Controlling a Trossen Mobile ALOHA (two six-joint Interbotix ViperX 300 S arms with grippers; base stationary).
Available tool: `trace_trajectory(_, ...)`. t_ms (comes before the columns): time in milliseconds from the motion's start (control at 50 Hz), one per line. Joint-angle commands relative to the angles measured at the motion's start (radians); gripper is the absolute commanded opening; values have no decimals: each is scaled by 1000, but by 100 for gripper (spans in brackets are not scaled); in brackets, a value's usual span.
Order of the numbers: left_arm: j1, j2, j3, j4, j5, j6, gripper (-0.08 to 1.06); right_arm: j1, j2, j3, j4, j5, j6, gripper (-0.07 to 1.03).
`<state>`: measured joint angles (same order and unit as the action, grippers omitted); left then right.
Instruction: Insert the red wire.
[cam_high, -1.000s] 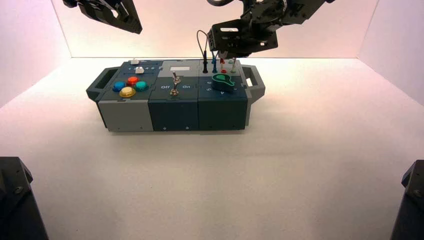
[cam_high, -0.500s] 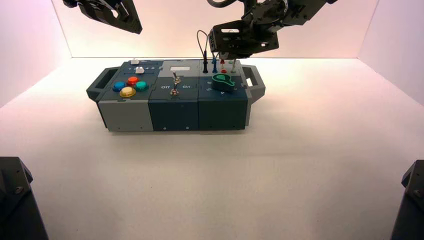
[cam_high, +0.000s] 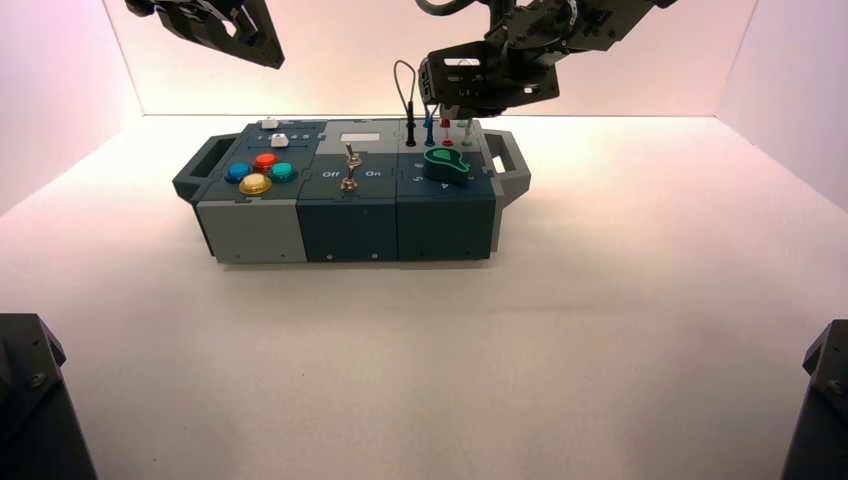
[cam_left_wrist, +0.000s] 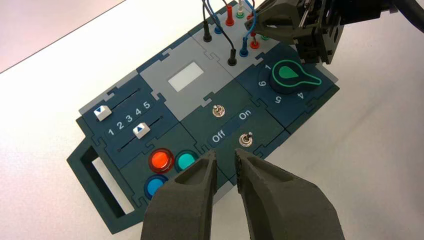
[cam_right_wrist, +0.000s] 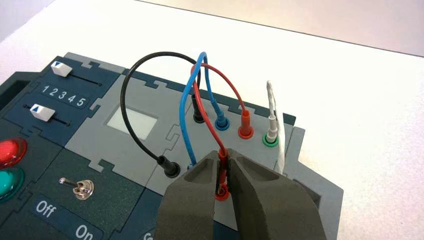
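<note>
From here, my right end effector is clenched on the red wire's near plug, at the box's one o'clock; its far plug fills a socket. Four wires loop there, red's loop clear only in the right wrist view. My left end effector waits released, toward eleven.

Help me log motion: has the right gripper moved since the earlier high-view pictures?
Yes, slightly: in the high view, the right gripper has shifted toward the robot's right, away from the black wire.
</note>
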<state>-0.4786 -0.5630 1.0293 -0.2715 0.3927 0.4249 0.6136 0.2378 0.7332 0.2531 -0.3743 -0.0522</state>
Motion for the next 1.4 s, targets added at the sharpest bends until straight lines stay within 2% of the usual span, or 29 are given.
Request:
trace_trajectory(20, -8, -3, -11, 0, -9, 5, 23, -2, -23, -8, -2, -12, -5, -2)
trace_trajectory(1400, -8, -11, -9, 2, -9, 5, 23, -5, -6, 0, -2, -11, -3, -2)
